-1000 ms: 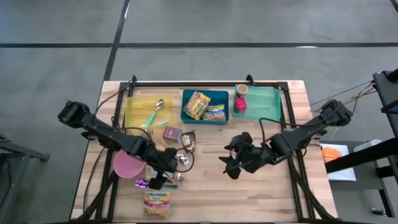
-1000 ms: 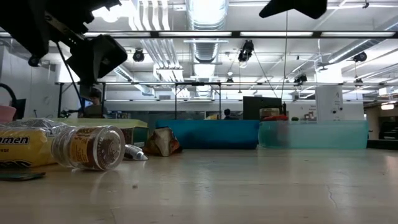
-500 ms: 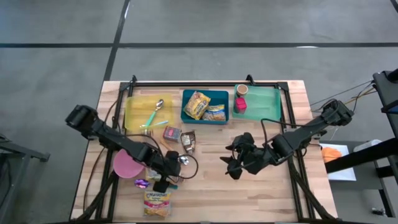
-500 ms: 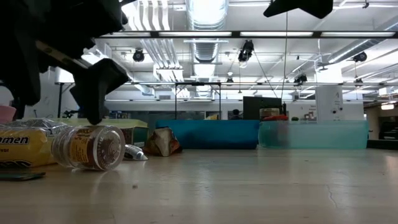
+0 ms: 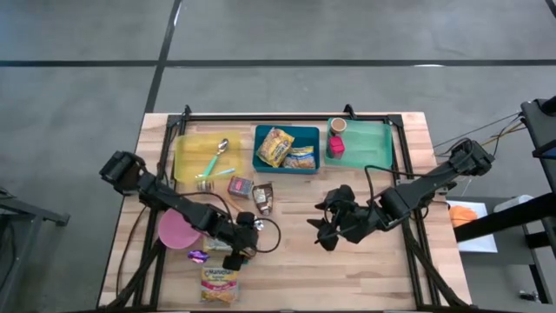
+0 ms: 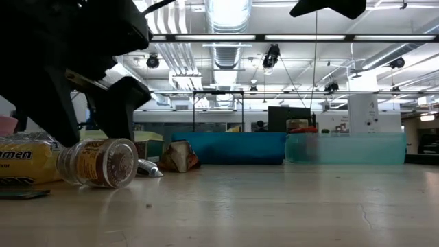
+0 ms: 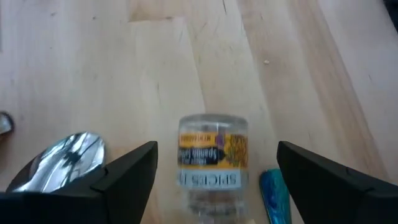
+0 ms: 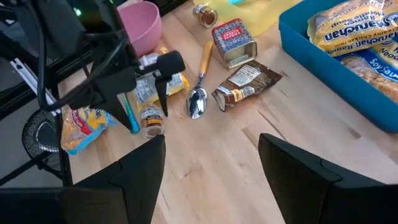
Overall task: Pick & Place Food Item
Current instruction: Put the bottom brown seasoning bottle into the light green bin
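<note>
A: Where is the left end effector (image 7: pixel 214 171)?

B: Low over the near-left part of the wooden counter (image 5: pixel 287 261), straddling a small clear spice jar (image 7: pixel 212 163) that lies on its side. One dark finger (image 7: pixel 127 171) stands on each side of the jar, spread wide, neither touching the glass. It holds nothing.

A: So the jar is still on the counter?

B: Yes, flat on the wood, with its label readable in the left wrist view. A blue tube-like item (image 7: pixel 273 190) lies just beside it on one side, and a metal spoon (image 7: pixel 65 158) on the other. A yellow ramen packet (image 6: pixel 20 165) sits close behind it in the low view.

A: And the right end effector (image 5: pixel 323 228)?

B: It hangs above the middle of the counter, well apart from the jar, partly open and empty.

A: What else is out there?

B: A pink bowl (image 5: pixel 178 230) near the left arm, a small red tin (image 8: pixel 233 40) and a brown snack packet (image 8: pixel 245 81) between the arms. Along the far edge stand a yellow tray (image 5: pixel 187 148), a blue bin (image 5: pixel 259 161) with noodle packets, and a green tray (image 5: pixel 373 148).
</note>
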Action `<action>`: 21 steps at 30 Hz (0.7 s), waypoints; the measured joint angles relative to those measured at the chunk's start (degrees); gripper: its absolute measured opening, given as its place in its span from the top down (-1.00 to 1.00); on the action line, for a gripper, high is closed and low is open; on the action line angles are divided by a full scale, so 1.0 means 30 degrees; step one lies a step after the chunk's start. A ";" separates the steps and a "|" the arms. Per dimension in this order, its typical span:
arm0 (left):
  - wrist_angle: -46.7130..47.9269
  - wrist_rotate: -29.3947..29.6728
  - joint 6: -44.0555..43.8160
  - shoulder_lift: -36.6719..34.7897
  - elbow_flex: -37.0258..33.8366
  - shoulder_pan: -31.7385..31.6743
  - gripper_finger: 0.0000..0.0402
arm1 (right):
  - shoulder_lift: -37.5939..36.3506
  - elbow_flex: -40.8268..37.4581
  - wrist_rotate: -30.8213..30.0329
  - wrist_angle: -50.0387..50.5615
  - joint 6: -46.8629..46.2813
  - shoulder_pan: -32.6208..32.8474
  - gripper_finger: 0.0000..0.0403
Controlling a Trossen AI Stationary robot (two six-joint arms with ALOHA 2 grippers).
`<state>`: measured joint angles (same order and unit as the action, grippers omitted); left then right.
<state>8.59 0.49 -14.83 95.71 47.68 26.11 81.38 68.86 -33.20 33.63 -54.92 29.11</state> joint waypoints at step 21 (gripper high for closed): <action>-0.0662 -0.0710 -0.1061 0.1440 0.0007 -0.0058 -0.03 | 0.0000 -0.0022 0.0026 -0.0060 -0.0211 0.0130 -0.27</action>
<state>6.60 -1.64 -18.01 100.03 47.70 25.93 81.38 68.79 -33.12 33.45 -55.55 29.50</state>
